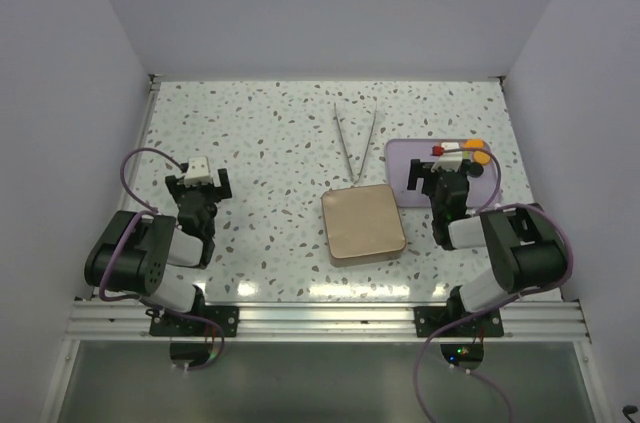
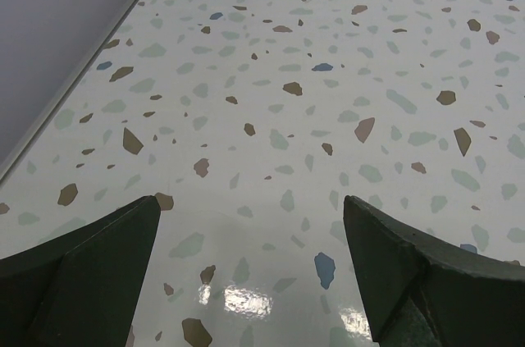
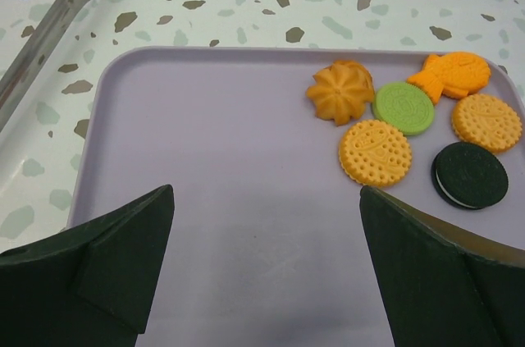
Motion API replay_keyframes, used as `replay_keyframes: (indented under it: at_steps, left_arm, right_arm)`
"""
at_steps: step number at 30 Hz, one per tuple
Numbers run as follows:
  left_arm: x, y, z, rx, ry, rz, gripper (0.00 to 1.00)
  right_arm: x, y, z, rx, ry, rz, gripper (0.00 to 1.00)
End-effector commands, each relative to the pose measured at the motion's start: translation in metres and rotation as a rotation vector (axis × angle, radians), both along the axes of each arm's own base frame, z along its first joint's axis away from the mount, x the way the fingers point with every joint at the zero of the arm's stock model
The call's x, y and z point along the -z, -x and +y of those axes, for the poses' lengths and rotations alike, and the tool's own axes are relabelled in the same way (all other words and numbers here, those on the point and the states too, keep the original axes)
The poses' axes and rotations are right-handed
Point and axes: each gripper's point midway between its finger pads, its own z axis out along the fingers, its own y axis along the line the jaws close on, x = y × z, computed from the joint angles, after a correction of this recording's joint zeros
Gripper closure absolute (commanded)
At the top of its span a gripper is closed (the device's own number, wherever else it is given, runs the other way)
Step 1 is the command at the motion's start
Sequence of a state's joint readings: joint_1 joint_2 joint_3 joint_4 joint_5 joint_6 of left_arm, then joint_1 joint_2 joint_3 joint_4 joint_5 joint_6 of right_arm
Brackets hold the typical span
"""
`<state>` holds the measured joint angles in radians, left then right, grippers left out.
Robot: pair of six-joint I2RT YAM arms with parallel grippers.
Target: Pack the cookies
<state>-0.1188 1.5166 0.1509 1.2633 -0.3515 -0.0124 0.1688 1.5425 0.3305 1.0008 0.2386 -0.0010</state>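
Several cookies lie on a lilac tray at its far right: an orange swirl, a green round, an orange fish, two orange rounds and a black sandwich cookie. In the top view the tray sits at the right, with the cookies at its far end. My right gripper is open and empty above the tray's bare part, and it shows in the top view. My left gripper is open and empty above the bare table; it is at the left of the top view.
A square tan box with its lid on stands at the table's middle, left of the tray. Metal tongs lie behind it, and their fork end shows in the right wrist view. White walls close in the speckled table.
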Motion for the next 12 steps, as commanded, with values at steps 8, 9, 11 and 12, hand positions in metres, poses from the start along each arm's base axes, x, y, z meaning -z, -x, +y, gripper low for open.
replay_keyframes:
  at_steps: [8, 9, 11, 12]
  left_arm:
    - [-0.0328, -0.0059, 0.0038, -0.011, -0.004, -0.134, 0.00]
    - [-0.0328, -0.0059, 0.0038, -0.011, -0.002, -0.134, 0.00]
    - [-0.0328, -0.0059, 0.0038, -0.011, -0.002, -0.134, 0.00]
    - [-0.0325, -0.0058, 0.0038, -0.011, -0.004, -0.132, 0.00]
  right_arm:
    - [-0.0085, -0.0072, 0.0027, -0.025, 0.006, -0.017, 0.01]
    - [-0.0095, -0.0072, 0.0027, -0.025, 0.005, -0.022, 0.01]
    - [-0.0105, -0.0067, 0.0020, -0.022, 0.006, -0.028, 0.01]
    - [-0.0093, -0.0041, 0.0004, -0.017, 0.010, -0.031, 0.01]
